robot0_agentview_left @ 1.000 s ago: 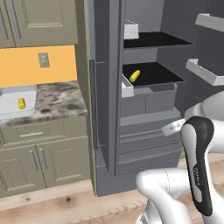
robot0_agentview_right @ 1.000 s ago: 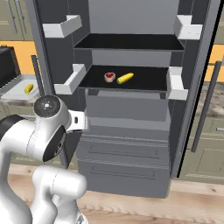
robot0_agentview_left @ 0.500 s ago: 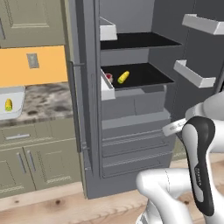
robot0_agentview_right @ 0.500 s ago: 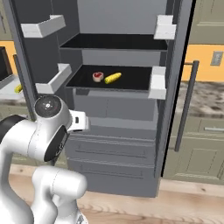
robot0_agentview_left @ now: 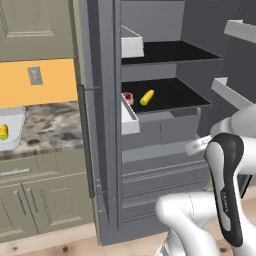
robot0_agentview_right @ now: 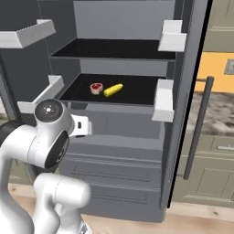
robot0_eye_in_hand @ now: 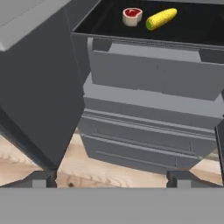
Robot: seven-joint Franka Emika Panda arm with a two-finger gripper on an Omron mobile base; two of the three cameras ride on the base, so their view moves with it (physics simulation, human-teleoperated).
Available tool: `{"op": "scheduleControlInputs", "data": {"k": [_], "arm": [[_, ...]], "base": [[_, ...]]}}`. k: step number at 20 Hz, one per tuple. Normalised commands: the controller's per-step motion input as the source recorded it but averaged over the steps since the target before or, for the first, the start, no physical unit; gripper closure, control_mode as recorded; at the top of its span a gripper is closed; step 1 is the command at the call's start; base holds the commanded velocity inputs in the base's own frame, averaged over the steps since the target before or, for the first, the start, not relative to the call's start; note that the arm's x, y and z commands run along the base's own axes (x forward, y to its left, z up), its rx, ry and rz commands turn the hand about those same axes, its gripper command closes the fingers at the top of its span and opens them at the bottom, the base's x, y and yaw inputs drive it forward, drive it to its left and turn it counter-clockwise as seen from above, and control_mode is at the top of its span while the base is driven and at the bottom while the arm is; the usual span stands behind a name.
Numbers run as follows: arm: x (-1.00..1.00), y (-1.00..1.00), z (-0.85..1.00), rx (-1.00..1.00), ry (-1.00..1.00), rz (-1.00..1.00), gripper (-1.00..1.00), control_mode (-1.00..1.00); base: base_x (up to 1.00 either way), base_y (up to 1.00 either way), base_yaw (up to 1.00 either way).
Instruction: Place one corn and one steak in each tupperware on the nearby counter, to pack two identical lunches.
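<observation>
My gripper (robot0_eye_in_hand: 112, 177) hangs with its jaws spread wide and nothing between them, pointed at the open fridge (robot0_agentview_right: 114, 137). Its grey drawer fronts (robot0_eye_in_hand: 153, 74) lie straight ahead of me, and the wood floor (robot0_eye_in_hand: 83, 168) shows below them.

On the lower black shelf (robot0_agentview_right: 132, 89) a steak (robot0_agentview_right: 96, 87) and a corn (robot0_agentview_right: 113, 90) lie just beside each other — the steak to the left, the corn angled at its right. The upper black shelf (robot0_agentview_right: 114, 48) sits above them, so that gap is low. White door bins (robot0_agentview_right: 163, 99) flank the opening on both sides.

Off to my left, beyond the fridge door (robot0_agentview_left: 97, 125) with its dark bar handle (robot0_agentview_left: 86, 140), one tupperware (robot0_agentview_left: 15, 131) rests on the counter (robot0_agentview_left: 50, 127) with a second corn (robot0_agentview_left: 3, 132) inside it. The door stands between the shelf and that tray.
</observation>
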Motion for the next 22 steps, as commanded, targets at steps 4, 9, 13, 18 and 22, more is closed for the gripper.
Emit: {"op": "scheduleControlInputs", "data": {"k": [4, 9, 13, 18, 22], "arm": [[0.00, 0.00, 0.00, 0.00, 0.00, 0.00, -1.00, 1.00], [0.00, 0.00, 0.00, 0.00, 0.00, 0.00, -1.00, 1.00], [0.00, 0.00, 0.00, 0.00, 0.00, 0.00, -1.00, 1.00], [0.00, 0.00, 0.00, 0.00, 0.00, 0.00, -1.00, 1.00], [0.00, 0.00, 0.00, 0.00, 0.00, 0.00, -1.00, 1.00]], "base": [[0.29, -0.46, 0.00], [0.34, -0.33, 0.00], [0.61, -0.14, 0.01], [0.69, 0.00, 0.08], [0.74, 0.00, 0.10]]}}
